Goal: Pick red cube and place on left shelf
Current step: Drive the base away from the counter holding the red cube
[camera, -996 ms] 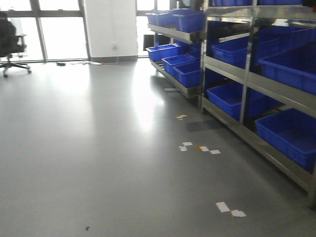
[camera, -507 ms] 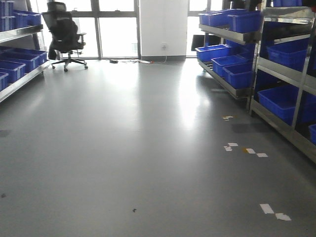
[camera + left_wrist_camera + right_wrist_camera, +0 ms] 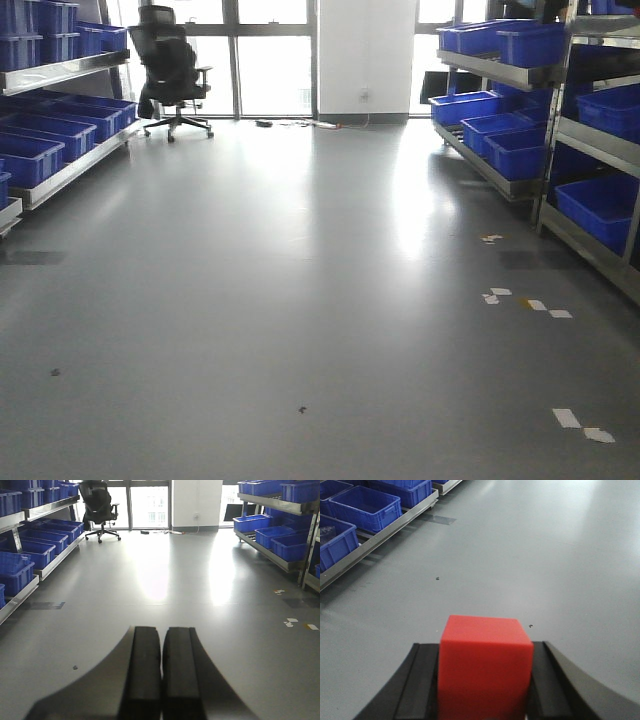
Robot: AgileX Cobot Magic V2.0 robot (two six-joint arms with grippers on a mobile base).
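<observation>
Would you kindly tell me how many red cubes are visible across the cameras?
1. The red cube is clamped in the right tool, seen in the right wrist view; more may be hidden inside the blue bins.

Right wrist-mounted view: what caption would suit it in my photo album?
The right gripper clamps a red cube above a grey floor, with blue bins at the upper left.

Bright window backlight glares off the floor (slightly soft)

Black office chair, blue bins, floor paper scraps
</observation>
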